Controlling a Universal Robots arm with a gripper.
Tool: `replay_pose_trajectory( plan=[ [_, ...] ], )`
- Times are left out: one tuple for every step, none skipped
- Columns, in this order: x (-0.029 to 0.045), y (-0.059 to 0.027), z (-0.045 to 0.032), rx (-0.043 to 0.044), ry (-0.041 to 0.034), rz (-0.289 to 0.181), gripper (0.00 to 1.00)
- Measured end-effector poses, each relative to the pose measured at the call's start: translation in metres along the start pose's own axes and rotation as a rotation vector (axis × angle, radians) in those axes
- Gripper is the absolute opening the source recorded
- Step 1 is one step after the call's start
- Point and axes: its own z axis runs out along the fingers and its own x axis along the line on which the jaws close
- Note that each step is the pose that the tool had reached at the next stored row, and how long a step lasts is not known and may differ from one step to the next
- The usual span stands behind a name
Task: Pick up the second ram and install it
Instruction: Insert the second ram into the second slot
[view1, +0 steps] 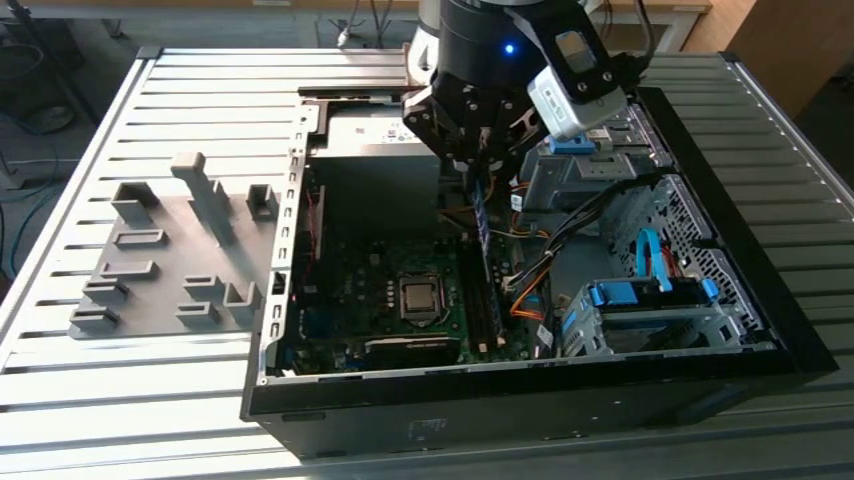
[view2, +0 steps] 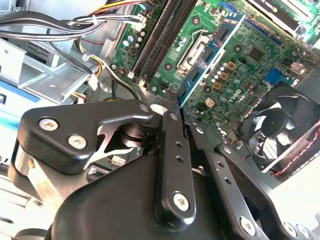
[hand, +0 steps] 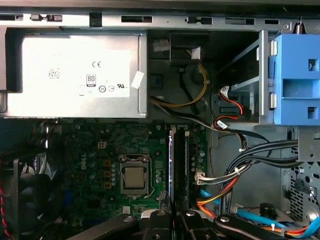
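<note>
My gripper (view1: 478, 168) hangs over the open computer case (view1: 287, 260) and is shut on the second ram (view1: 482, 220), a thin blue stick that points down from the fingers toward the motherboard (view1: 387, 290). In the second wrist view the black fingers (view2: 170, 145) clamp the blue ram (view2: 210, 62), which runs out above the green board. In the first wrist view the ram (hand: 171, 165) shows edge-on, in line with the long memory slots (hand: 183, 170) beside the processor socket (hand: 134, 177). The stick's lower edge hovers well above the slots (view1: 489, 300).
A grey slotted holder tray (view1: 174, 250) lies on the ribbed table at the exterior view's left. Inside the case are the power supply (hand: 75, 75), a fan (view2: 285, 125), cable bundles (hand: 240, 170) and blue drive brackets (view1: 654, 290) close to the slots.
</note>
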Motion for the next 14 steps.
replay_pose_trajectory(
  plan=[
    [-0.0002,0.0000,0.0004,0.0000,0.0004,-0.002,0.14],
    [-0.0002,0.0000,0.0004,0.0001,0.0004,-0.002,0.14],
    [-0.0002,-0.0001,0.0004,0.0000,0.0005,-0.002,0.14],
    [-0.0002,-0.0001,0.0005,-0.0001,0.0005,-0.002,0.14],
    [-0.0002,-0.0001,0.0005,0.0000,0.0005,-0.002,0.14],
    [-0.0002,-0.0001,0.0008,0.0000,0.0005,-0.002,0.14],
    [-0.0011,-0.0001,0.0018,-0.0003,0.0040,-0.002,0.14],
    [-0.0027,-0.0001,0.0029,0.0000,0.0110,-0.003,0.14],
    [-0.0031,-0.0001,0.0044,0.0002,0.0172,-0.004,0.14],
    [-0.0036,-0.0001,0.0060,0.0001,0.0218,-0.004,0.14],
    [-0.0040,-0.0001,0.0077,0.0003,0.0262,-0.004,0.14],
    [-0.0040,-0.0001,0.0094,0.0004,0.0293,-0.004,0.14],
    [-0.0039,0.0000,0.0114,0.0004,0.0311,-0.004,0.14],
    [-0.0039,0.0000,0.0129,0.0003,0.0312,-0.004,0.14]
  ],
)
